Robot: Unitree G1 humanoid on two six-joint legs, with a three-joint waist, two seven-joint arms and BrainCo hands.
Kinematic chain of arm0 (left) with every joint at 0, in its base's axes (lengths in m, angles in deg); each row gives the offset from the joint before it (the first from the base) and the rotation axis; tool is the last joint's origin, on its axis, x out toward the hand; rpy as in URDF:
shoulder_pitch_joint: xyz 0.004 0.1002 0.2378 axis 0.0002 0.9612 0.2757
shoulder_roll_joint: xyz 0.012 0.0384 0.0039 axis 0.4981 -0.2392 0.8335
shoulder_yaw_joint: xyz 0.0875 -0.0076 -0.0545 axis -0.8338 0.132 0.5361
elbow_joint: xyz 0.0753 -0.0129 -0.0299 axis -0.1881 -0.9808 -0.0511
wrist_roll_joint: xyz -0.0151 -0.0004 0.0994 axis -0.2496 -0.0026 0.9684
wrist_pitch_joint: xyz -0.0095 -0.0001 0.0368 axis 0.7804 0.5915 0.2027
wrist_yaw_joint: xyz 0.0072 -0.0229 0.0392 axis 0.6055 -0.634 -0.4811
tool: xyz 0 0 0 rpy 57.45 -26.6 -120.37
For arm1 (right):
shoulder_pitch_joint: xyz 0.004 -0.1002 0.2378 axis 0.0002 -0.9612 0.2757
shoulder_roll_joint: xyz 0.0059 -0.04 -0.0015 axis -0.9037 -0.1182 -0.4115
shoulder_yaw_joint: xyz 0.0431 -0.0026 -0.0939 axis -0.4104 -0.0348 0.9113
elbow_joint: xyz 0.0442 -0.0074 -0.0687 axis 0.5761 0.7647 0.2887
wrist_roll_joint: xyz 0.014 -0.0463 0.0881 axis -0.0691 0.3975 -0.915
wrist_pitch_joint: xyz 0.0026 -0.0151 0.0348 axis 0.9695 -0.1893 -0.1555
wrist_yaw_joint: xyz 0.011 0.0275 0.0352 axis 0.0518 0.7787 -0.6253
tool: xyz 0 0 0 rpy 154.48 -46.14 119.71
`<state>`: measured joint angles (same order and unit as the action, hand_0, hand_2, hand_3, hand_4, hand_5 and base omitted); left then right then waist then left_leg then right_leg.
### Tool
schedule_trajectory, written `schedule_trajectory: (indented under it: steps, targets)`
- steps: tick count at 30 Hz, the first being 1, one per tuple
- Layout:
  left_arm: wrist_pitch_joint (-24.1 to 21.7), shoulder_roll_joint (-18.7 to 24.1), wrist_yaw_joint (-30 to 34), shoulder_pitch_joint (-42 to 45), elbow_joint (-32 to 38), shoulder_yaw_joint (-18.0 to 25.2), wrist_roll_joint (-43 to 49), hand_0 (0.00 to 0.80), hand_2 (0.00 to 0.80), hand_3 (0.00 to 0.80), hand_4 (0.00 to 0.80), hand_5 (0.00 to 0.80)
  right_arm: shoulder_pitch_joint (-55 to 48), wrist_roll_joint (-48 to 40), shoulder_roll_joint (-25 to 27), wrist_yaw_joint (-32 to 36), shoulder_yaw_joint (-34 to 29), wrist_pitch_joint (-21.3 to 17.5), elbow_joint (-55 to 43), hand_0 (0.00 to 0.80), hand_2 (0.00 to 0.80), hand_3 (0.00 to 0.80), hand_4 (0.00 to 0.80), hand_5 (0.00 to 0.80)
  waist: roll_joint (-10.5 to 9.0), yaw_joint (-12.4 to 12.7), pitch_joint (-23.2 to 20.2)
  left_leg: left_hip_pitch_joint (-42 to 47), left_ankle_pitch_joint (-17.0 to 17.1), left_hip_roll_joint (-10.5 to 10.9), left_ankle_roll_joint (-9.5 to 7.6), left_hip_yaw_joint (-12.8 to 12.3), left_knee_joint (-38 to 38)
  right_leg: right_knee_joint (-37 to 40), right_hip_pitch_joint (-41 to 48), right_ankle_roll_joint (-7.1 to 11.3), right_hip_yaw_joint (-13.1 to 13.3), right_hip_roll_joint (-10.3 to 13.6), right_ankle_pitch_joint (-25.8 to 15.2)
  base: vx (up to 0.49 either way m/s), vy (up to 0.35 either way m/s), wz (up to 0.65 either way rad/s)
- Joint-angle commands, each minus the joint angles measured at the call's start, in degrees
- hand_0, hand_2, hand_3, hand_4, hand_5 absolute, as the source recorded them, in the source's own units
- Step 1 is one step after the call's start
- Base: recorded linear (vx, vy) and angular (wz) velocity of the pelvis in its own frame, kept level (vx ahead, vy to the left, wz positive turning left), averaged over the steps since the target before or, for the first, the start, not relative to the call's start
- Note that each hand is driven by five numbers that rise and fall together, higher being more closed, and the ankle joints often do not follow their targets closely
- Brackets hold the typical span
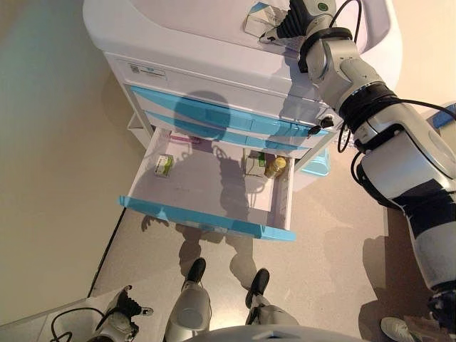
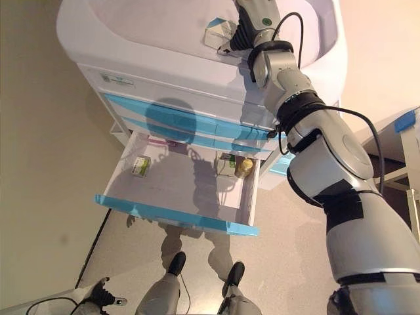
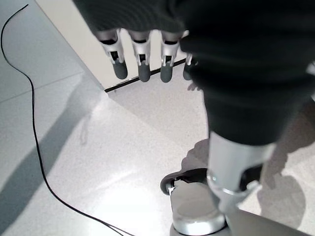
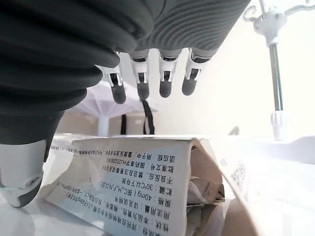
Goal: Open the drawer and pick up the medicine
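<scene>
Left hand (image 1: pixel 122 313) hangs low at the robot's side, fingers (image 3: pixel 140 69) straight and relaxed, nothing in them, well apart from the cart (image 1: pixel 185 32). Moving rightward: the bottom drawer (image 1: pixel 206 214) stands pulled out, blue front toward the robot. Inside, a small green-and-white box (image 1: pixel 164 165) lies near the left wall; at the right back corner sit a second box (image 1: pixel 254 164) and an amber bottle (image 1: pixel 275 167) touching or just beside each other. Further right and up, the right arm reaches over the cart top, and the right hand (image 1: pixel 283 28) sits at a white medicine box (image 1: pixel 258 21) with a blue corner resting on the top surface. Right wrist view shows that medicine box (image 4: pixel 142 182) just under the palm, printed face up, end flap open, long axis running across the hand; fingers (image 4: pixel 165 81) extend straight above it and the thumb (image 4: pixel 19 182) sits beside one end, so the hand looks uncurled, not clamped. Can't tell whether the thumb touches the carton. My read: the box lies directly below the right fingers, and only that hand is near; any closing would have to come down across the box's short side. The drawer items are well apart from both hands.
</scene>
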<state>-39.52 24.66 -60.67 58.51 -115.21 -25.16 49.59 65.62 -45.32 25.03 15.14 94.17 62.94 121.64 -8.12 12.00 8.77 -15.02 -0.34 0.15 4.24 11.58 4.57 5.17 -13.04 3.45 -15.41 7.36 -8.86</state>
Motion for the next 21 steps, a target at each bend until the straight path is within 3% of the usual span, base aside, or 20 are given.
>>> schedule_trajectory:
  steps: [1, 9, 21]
  targets:
    - [0.1, 0.8, -0.8, -2.6, -2.2, -0.1, -0.5, 0.000, 0.000, 0.000, 0.000, 0.000, -0.3, -0.4, 2.0, 0.4, 0.6, 0.1, 3.0, 0.000, 0.000, 0.000, 0.000, 0.000, -0.13, -0.2, 1.2, 0.3, 3.7, 2.8, -2.94, -0.7, -4.7, -2.6, 3.3, 6.09, 1.7, 2.0, 2.8, 0.000, 0.000, 0.00]
    - [0.3, 0.6, 0.0, -2.1, -2.4, 1.0, -0.3, 0.000, 0.000, 0.000, 0.000, 0.000, -3.6, -4.3, 4.8, -0.1, -2.9, -0.6, -1.4, 0.000, 0.000, 0.000, 0.000, 0.000, 0.69, -1.7, -0.4, 2.1, 3.6, 2.4, -2.72, -1.7, -5.4, -2.4, 4.4, 6.01, 2.1, 1.9, 2.8, -0.021, 0.005, -0.03]
    - [0.7, -1.1, 1.8, 0.7, -3.1, 3.5, 0.9, 0.000, 0.000, 0.000, 0.000, 0.000, -13.4, -8.3, 11.1, -0.6, -10.8, -1.9, -11.8, 0.000, 0.000, 0.000, 0.000, 0.000, 3.86, -5.5, -5.1, 6.9, 3.5, 1.5, -2.32, -4.5, -7.3, -1.5, 8.2, 5.72, 3.0, 1.5, 3.4, -0.006, 0.009, -0.11]
